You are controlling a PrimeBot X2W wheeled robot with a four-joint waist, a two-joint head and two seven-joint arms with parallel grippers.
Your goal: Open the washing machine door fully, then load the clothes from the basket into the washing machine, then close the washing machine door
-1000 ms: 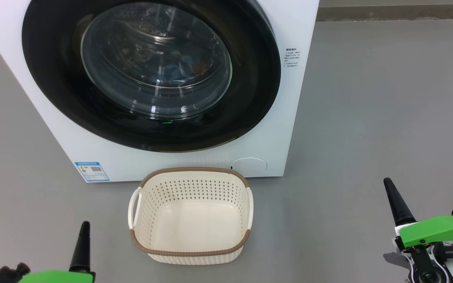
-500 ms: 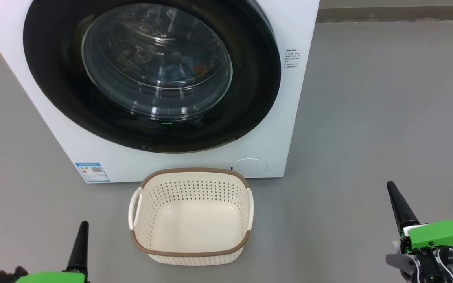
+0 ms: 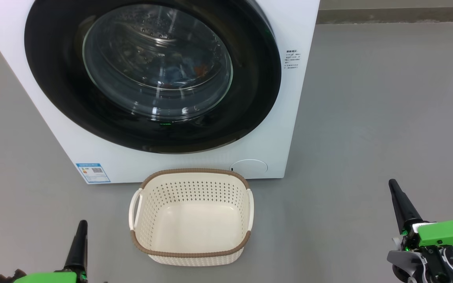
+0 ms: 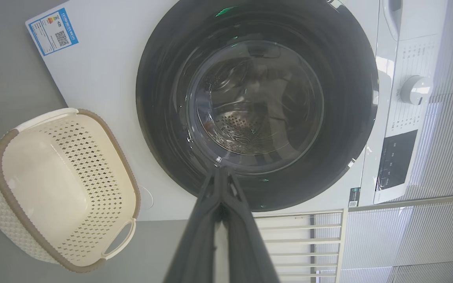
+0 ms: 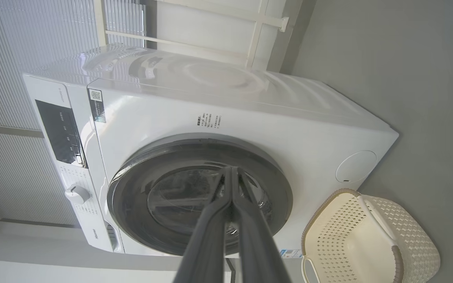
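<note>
Head view, bottom corners: left gripper point(image 3: 81, 225) at lower left and right gripper point(image 3: 392, 183) at lower right, each above a green housing. Both hang over the grey floor point(image 3: 368, 118), touching nothing. In each wrist view the two dark fingers lie pressed together to a single point, so both grippers are closed tight with nothing between the fingers.

Between them, lower centre: the basket point(image 3: 195, 172), upright on the floor. Cream perforated walls, brown woven rim, a handle on either side. Its smooth cream bottom is in plain view. It sits just in front of the washing machine point(image 3: 293, 118); whether its far rim touches the white front I cannot tell.

Machine front, low down: a blue label sticker point(image 3: 92, 172) at the lower left corner and a round white cover point(image 3: 249, 166) just past the basket's far right corner.

Above, filling the upper left and centre: the washing machine door point(image 3: 157, 129), shut flush against the front. Wide glossy black rim, with a small green glint on the lower rim.

Behind the glass, inside the steel drum: the clothes point(image 3: 189, 67), seen dimly as patches of light blue and orange-brown.

Left wrist view, right edge: a white dial point(image 4: 417, 89) beside a dark panel point(image 4: 397, 159).
</note>
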